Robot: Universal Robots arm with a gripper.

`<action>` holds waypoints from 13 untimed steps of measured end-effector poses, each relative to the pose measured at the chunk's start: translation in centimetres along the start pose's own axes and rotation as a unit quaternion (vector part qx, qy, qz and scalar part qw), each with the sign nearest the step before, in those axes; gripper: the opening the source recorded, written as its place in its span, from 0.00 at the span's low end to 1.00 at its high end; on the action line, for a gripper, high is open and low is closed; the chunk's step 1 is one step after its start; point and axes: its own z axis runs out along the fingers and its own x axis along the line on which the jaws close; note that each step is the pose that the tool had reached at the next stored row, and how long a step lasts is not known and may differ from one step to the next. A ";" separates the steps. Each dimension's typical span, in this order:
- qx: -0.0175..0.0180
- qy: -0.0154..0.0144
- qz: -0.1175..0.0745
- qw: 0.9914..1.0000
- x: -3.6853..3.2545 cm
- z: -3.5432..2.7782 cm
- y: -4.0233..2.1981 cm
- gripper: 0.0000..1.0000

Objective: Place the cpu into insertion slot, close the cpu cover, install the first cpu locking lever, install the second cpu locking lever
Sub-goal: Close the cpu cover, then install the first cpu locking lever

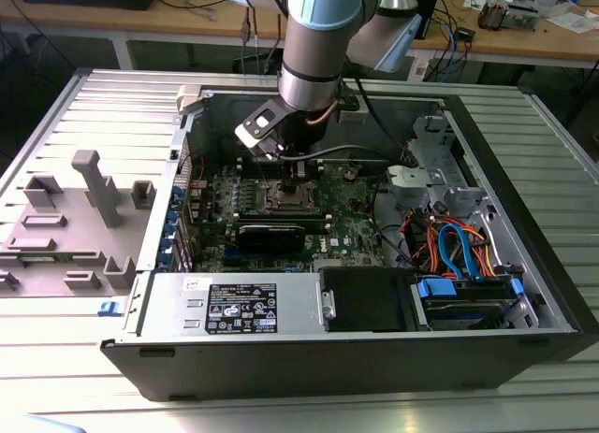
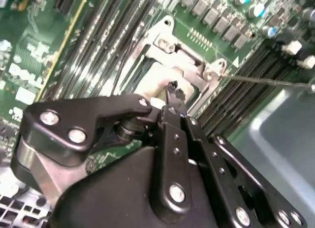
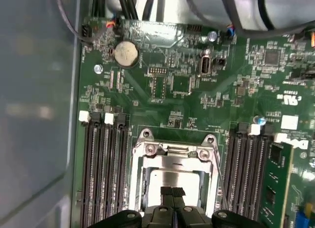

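The cpu [image 3: 173,179] lies in the insertion slot [image 1: 288,199], its silvery top showing through the window of the cpu cover [image 3: 170,155]. The silver cover frame lies down flat over it on the green board. My gripper [image 3: 172,192] hangs just above the chip's middle with its black fingertips [image 2: 173,91] pressed together and nothing between them. In the exterior view the gripper [image 1: 298,176] reaches down into the open case over the socket. A thin metal locking lever [image 2: 266,81] juts from a socket corner out across the memory slots.
Long black memory slots [image 3: 101,169] flank the socket on both sides. A black graphics card [image 1: 271,235] sits in front of it, the power supply [image 1: 234,307] nearer still. Cables and a drive cage [image 1: 459,251] fill the exterior view's right. A grey fixture [image 1: 65,227] lies outside the case.
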 end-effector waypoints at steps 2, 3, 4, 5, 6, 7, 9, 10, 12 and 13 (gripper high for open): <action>0.000 0.000 0.000 1.000 0.01 -1.40 -0.12 0.11; 0.000 0.000 0.000 1.000 0.01 -2.14 -0.19 0.11; 0.000 0.000 0.000 1.000 0.01 -2.48 -0.21 0.11; 0.000 0.000 0.000 1.000 0.02 -2.73 -0.24 0.11; 0.000 0.000 0.000 1.000 0.02 -2.87 -0.25 0.11; 0.000 0.000 0.000 1.000 0.02 -2.87 -0.25 0.11; 0.000 0.000 0.000 1.000 0.02 -2.87 -0.25 0.11; 0.000 0.000 0.000 1.000 0.01 -2.88 -0.25 0.11; 0.000 0.000 0.000 1.000 0.01 -2.88 -0.25 0.11; 0.000 0.000 0.000 1.000 0.01 -2.88 -0.25 0.11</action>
